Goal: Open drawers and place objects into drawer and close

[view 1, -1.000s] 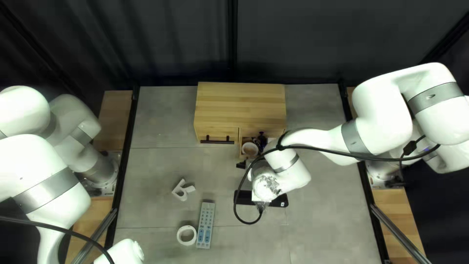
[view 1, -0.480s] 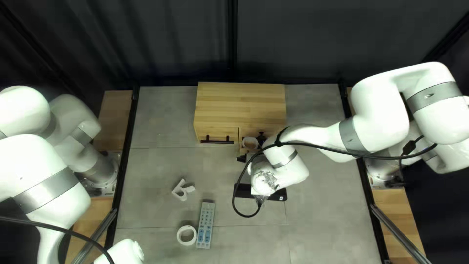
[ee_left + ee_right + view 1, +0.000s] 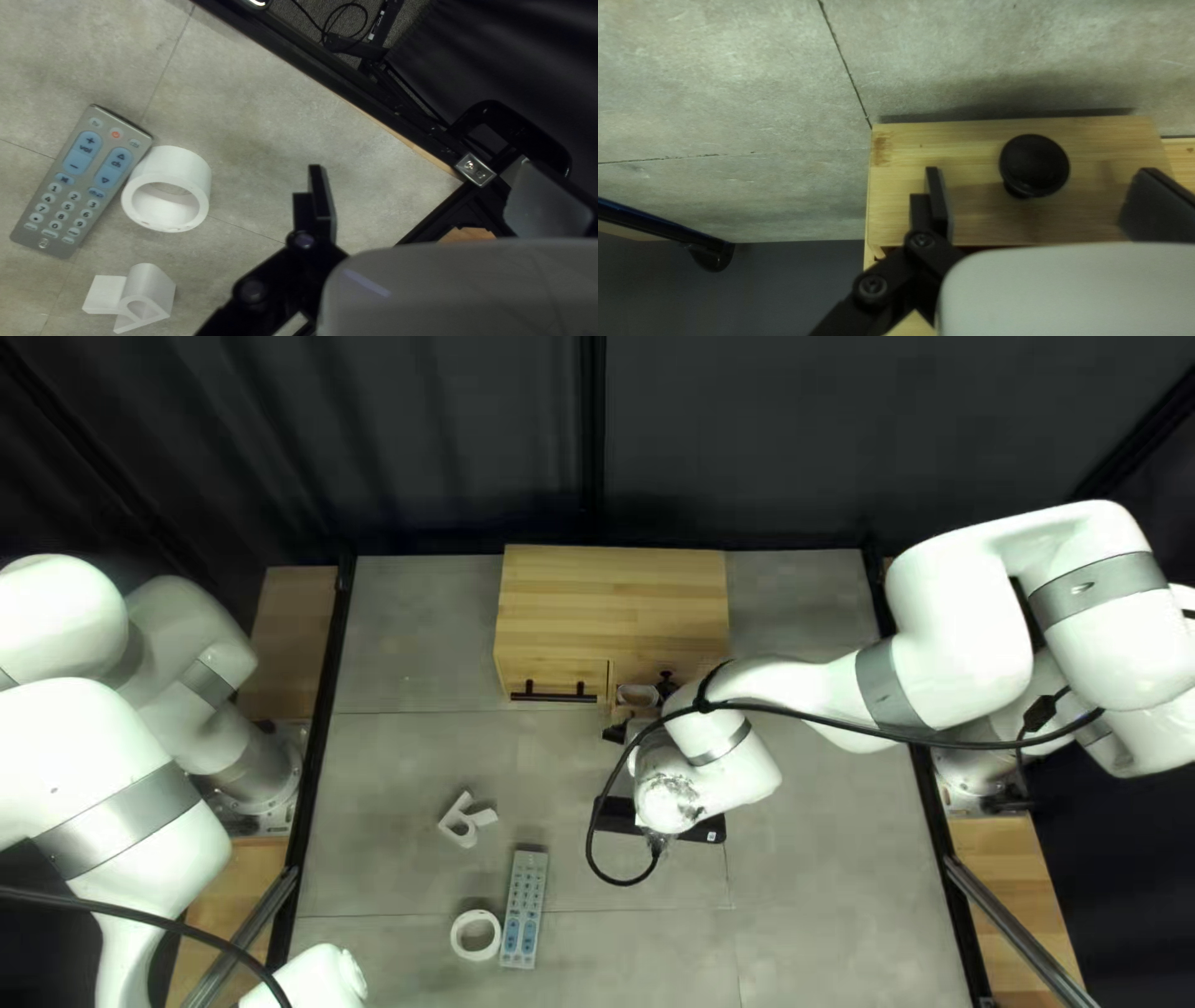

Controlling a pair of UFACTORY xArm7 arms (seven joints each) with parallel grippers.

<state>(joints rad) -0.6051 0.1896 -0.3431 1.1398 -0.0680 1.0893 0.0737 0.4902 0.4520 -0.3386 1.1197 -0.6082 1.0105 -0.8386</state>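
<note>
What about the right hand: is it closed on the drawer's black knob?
No, the right hand is open, with a visible gap between each finger and the black knob.

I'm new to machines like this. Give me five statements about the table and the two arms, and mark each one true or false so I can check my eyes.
1. The remote control lies beside a white ring. True.
2. The right arm's pincer is clamped on the round black knob. False: its fingers stand apart, with the knob between them, untouched.
3. The drawer with the round knob is fully shut. False: it stands partly open.
4. The white letter R is inside the wooden cabinet. False: it lies out on the table.
5. The drawer with the long black handle is shut. True.
</note>
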